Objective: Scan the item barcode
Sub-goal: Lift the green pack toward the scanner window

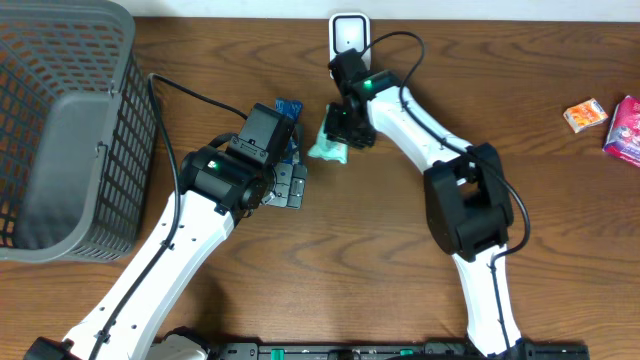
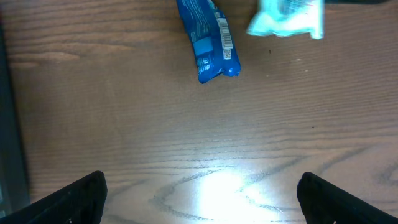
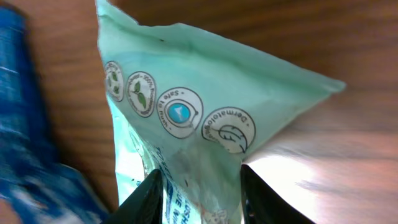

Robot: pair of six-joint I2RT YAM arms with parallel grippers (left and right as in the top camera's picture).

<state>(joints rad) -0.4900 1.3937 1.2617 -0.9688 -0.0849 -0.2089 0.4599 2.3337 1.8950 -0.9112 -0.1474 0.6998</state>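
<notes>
Pouch point(image 1: 328, 150), green, is beside the blue pack point(image 2: 208, 43) on the desk point(image 2: 186, 124). We think it soft, light, slippy. Right tool point(image 3: 199, 186) pinches its edge, a good spot; left tool point(image 2: 202, 196) gapes apart.

The pale mint-green pouch point(image 1: 327, 150), crumpled and printed with a row of round white badges, is pinched at one end by the right gripper point(image 3: 199, 199), near the white scanner point(image 1: 348, 33) at the table's far edge.

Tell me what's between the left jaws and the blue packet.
Nothing but bare table. In the left wrist view, wood runs unbroken from the left gripper, jaws open, up to the blue packet.
</notes>
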